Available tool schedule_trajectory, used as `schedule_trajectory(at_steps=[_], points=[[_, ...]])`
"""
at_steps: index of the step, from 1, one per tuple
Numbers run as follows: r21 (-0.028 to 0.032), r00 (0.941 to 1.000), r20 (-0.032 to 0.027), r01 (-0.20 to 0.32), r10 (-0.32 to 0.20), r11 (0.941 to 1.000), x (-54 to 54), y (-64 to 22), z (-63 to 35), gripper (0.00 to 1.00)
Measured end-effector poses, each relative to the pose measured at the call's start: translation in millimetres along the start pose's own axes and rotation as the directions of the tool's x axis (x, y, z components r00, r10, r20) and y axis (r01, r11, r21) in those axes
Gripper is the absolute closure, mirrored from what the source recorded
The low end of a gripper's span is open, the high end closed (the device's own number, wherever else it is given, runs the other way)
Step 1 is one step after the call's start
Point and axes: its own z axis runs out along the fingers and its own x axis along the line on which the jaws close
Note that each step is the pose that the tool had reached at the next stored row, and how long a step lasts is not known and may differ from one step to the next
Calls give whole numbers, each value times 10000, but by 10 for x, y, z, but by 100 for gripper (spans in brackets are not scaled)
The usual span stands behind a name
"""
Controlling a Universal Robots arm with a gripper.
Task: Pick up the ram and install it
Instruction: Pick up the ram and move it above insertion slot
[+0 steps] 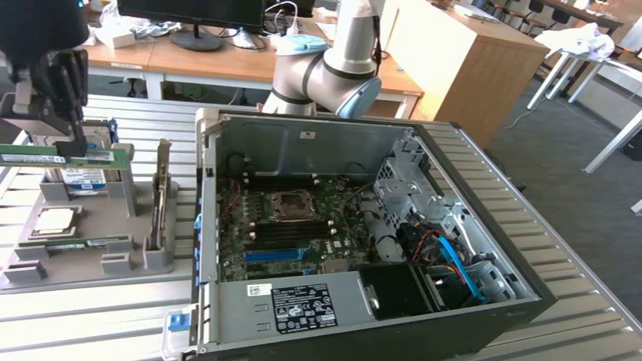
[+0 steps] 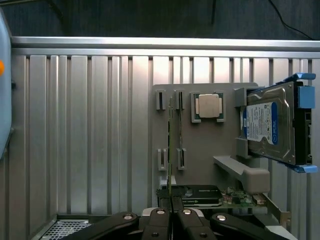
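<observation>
Fingers (image 2: 160, 225) clenched on the ram (image 1: 101, 157); gripper (image 1: 71, 149) grips it near mid-length. Ram is level, held above the grey tray (image 1: 80, 274), near the hard drive (image 1: 86, 179). A second stick (image 1: 75, 243) lies in the tray beside the CPU (image 1: 56, 219). Open PC case (image 1: 301, 143) sits toward the exterior view's right.

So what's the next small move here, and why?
Probably carry the ram toward the exterior view's right, over the open case: the gripper is shut on it above the holder, and the slots lie inside the case.
</observation>
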Motion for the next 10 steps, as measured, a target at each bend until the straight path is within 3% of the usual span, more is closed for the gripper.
schedule_trajectory(at_steps=[10], points=[[0, 10000, 0, 7, -7, 10000, -3, -234, -2, 88]])
